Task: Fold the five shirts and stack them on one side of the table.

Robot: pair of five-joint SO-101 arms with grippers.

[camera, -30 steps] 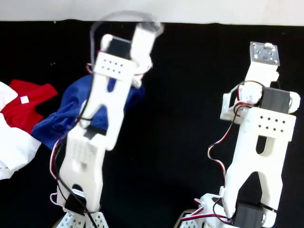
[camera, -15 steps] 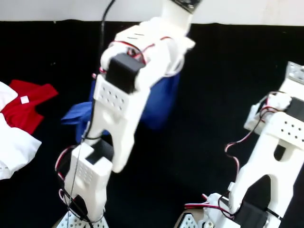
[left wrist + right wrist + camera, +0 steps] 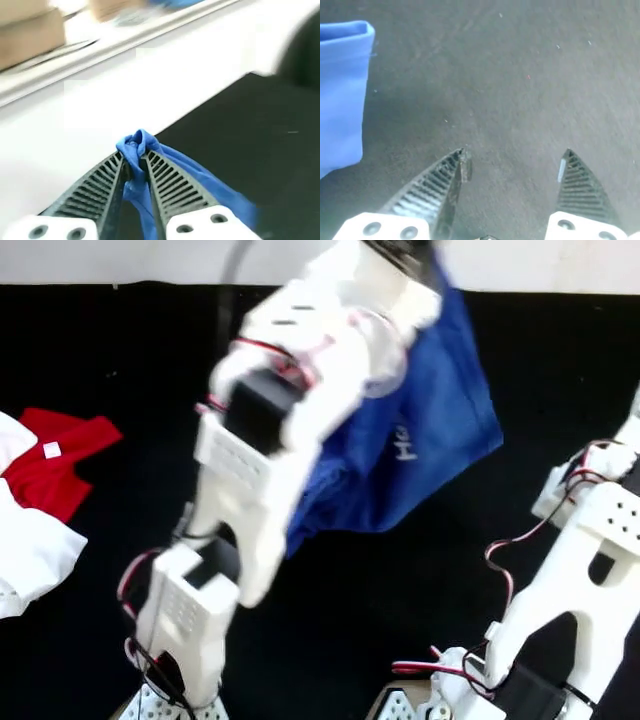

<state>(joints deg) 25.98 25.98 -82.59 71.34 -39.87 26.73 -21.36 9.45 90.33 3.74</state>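
A blue shirt (image 3: 420,440) hangs in the air over the middle of the black table, held up by the left arm. In the left wrist view my left gripper (image 3: 135,159) is shut on a bunched fold of the blue shirt (image 3: 137,145). The right arm (image 3: 590,570) stands at the right edge of the high view. My right gripper (image 3: 512,162) is open over bare black cloth, with an edge of the blue shirt (image 3: 342,90) off to one side. A red shirt (image 3: 55,460) and a white shirt (image 3: 30,540) lie crumpled at the table's left edge.
The black tablecloth (image 3: 400,620) covers the table, with bare room in the middle and on the right. A white wall runs behind the far edge (image 3: 120,260). Both arm bases stand at the near edge.
The left arm has swung up and to the right, lifting the blue shirt off the table so it now hangs spread. The right arm has shifted to the right.
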